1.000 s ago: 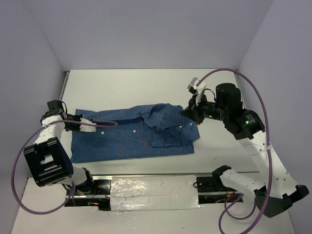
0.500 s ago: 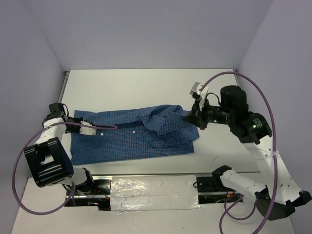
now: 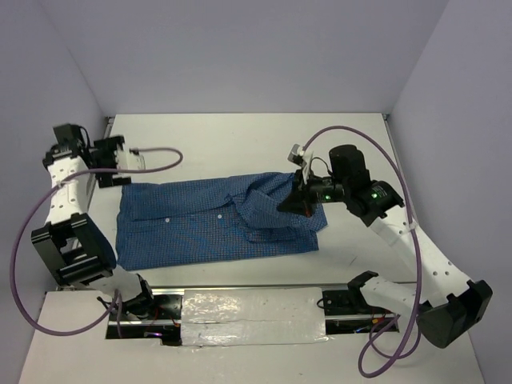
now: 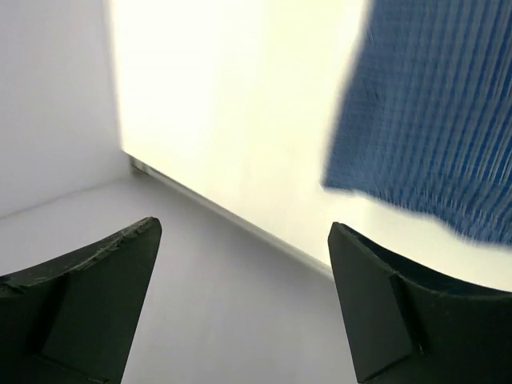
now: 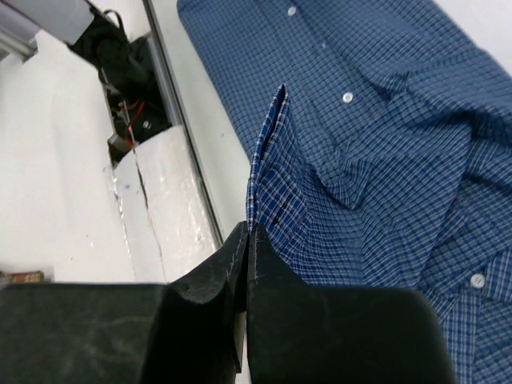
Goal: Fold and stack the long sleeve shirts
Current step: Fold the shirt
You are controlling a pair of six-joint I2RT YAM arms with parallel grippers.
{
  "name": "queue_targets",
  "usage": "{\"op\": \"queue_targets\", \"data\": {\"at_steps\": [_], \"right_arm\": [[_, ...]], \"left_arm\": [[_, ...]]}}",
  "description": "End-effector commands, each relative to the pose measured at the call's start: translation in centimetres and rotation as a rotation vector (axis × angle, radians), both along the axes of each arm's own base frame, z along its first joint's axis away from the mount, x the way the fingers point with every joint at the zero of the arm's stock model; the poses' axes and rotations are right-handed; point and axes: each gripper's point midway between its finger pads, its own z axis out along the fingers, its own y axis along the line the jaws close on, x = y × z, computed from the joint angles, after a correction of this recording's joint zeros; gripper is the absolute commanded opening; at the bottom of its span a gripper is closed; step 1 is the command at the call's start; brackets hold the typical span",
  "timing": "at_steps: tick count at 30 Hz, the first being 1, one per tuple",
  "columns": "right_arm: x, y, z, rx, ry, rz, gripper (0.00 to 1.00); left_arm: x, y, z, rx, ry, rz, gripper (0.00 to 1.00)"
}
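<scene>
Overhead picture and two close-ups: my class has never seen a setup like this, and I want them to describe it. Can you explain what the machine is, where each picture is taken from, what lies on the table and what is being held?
The machine is two robot arms bolted at the near edge of a white table, each ending in a two-finger gripper. The overhead picture looks down from above and behind them. The other two pictures come from small cameras on the wrists, so each shows its own gripper up close. A blue checked button-up shirt lies spread on the table. The right gripper is shut, pinching a fold of the shirt. The left gripper is open and holds nothing, near the shirt's left end.
</scene>
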Motion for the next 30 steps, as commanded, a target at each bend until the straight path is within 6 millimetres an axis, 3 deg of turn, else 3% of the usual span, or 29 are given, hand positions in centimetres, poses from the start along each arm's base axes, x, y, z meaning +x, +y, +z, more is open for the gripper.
{"op": "queue_targets", "data": {"at_steps": [1, 2, 3, 4, 5, 6, 9, 11, 16, 18, 20, 24, 30], "right_arm": [[2.1, 1.7, 2.0, 0.075, -0.083, -0.015, 0.00], [2.8, 2.1, 2.0, 0.086, -0.085, -0.016, 0.00], [3.0, 2.4, 2.1, 0.095, -0.085, -0.010, 0.00], [3.6, 2.7, 1.8, 0.095, -0.079, -0.011, 0.00], [3.9, 3.0, 2.0, 0.103, -0.091, -0.006, 0.00], [4.2, 3.1, 2.2, 0.105, -0.101, -0.001, 0.00], [5.0, 3.5, 1.8, 0.087, -0.118, 0.014, 0.00], [4.9, 3.6, 1.3, 0.081, -0.109, 0.034, 0.00], [3.9, 3.9, 1.1, 0.109, -0.104, 0.093, 0.00], [3.7, 3.9, 0.7, 0.105, -0.101, 0.099, 0.00], [3.7, 3.7, 0.4, 0.096, -0.104, 0.097, 0.00], [3.5, 3.7, 0.0, 0.101, -0.103, 0.103, 0.00], [3.4, 3.6, -0.3, 0.095, -0.110, 0.103, 0.00]], "left_arm": [[-2.2, -10.9, 5.1, -0.479, 0.114, -0.053, 0.99], [-2.1, -13.2, 6.3, -0.513, 0.113, -0.062, 0.99], [-2.9, -17.9, 6.5, -0.606, 0.213, -0.043, 0.99], [-3.4, -20.2, 6.9, -0.637, 0.237, -0.061, 0.99], [-4.2, -22.5, 7.4, -0.669, 0.262, -0.105, 1.00], [-6.3, -26.7, 8.0, -0.749, 0.353, -0.197, 0.99], [-9.4, -32.0, 8.7, -0.849, 0.547, -0.299, 0.99], [-9.9, -34.7, 8.4, -0.849, 0.595, -0.348, 0.99], [-7.6, -38.2, 7.0, -0.802, 0.595, -0.320, 0.99], [-7.3, -39.2, 7.7, -0.826, 0.587, -0.342, 0.99], [-7.5, -40.3, 8.4, -0.825, 0.584, -0.415, 0.99], [-8.6, -41.9, 7.6, -0.769, 0.592, -0.463, 0.99], [-9.3, -42.4, 7.4, -0.769, 0.625, -0.506, 0.98]]}}
